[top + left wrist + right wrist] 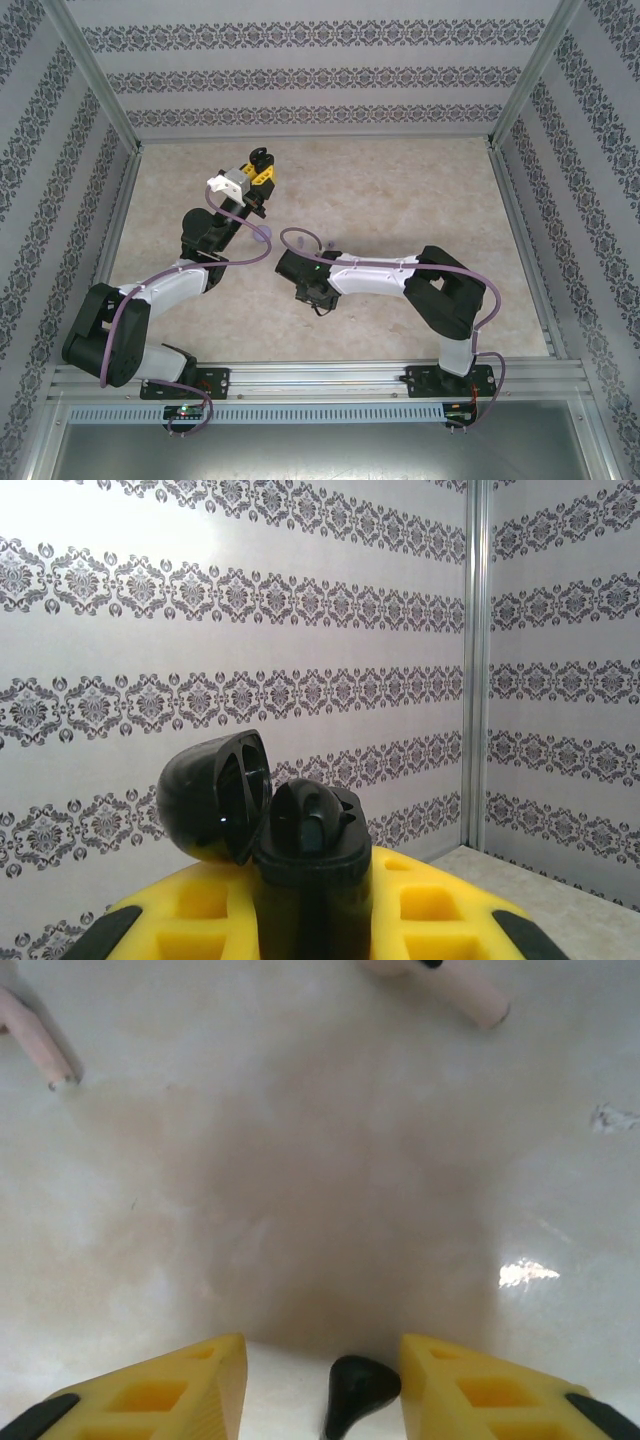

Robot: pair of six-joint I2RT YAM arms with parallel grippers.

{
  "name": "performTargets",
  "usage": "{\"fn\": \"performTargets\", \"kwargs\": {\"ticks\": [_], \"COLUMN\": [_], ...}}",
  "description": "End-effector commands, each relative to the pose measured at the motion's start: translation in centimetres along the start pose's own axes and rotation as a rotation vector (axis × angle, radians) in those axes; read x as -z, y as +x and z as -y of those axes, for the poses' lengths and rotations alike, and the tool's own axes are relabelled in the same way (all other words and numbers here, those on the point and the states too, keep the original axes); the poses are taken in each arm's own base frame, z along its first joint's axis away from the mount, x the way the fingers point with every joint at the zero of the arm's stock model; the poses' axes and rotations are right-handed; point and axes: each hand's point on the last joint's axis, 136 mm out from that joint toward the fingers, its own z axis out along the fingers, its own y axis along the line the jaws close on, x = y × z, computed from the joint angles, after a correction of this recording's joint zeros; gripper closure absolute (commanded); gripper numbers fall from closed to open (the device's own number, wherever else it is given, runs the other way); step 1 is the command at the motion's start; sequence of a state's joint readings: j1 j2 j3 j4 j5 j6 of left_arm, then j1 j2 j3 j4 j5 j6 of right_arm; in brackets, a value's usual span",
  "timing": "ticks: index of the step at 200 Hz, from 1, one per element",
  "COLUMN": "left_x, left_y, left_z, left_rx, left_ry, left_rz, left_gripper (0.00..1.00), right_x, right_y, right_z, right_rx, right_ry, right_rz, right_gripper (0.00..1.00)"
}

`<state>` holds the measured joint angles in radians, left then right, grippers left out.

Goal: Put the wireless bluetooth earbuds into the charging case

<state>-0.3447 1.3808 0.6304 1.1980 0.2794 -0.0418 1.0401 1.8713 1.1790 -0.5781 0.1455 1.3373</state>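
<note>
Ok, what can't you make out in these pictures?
Right wrist view: two pale pink earbuds, cut off by the top edge.
Right wrist view: black earbud, cut off by the bottom edge inside the right pincer.
Left wrist view: black case, base hidden by the left pincer; sockets too dark.

My right wrist feed cuts off one pale pink earbud (42,1052) top left, another pink earbud (460,990) at the top, the black earbud (358,1388) at the bottom; my left wrist feed crops the black case (312,880) below.
</note>
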Motion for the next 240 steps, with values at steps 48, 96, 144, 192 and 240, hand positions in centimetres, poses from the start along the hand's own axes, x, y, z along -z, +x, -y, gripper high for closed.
{"fn": "performTargets", "kwargs": {"ticks": [48,96,144,192,240], "left_x": [0.6,0.5,0.4,0.4,0.4], "left_y": [-1.9,-1.7,-1.7,-1.6,-1.6], "left_z": [-0.2,-0.1,-0.1,-0.1,-0.1], "left_rx": [0.006,0.009,0.007,0.007,0.007], "left_ry": [0.004,0.007,0.008,0.009,0.010], "left_rz": [0.071,0.068,0.067,0.065,0.064], "left_gripper": [1.00,1.00,1.00,1.00,1.00], "right_x": [0.2,-0.1,-0.2,-0.6,-0.9], "right_y": [0.9,0.3,-0.3,-0.3,-0.3], "right_z": [1.0,0.4,0.1,0.6,0.7], "right_rx": [0.006,-0.010,-0.006,-0.005,0.004], "right_ry": [0.069,0.058,0.058,0.073,0.081], "right_rz": [0.003,0.008,0.012,0.012,0.006], "right_gripper": [0.53,0.54,0.57,0.60,0.66]}}
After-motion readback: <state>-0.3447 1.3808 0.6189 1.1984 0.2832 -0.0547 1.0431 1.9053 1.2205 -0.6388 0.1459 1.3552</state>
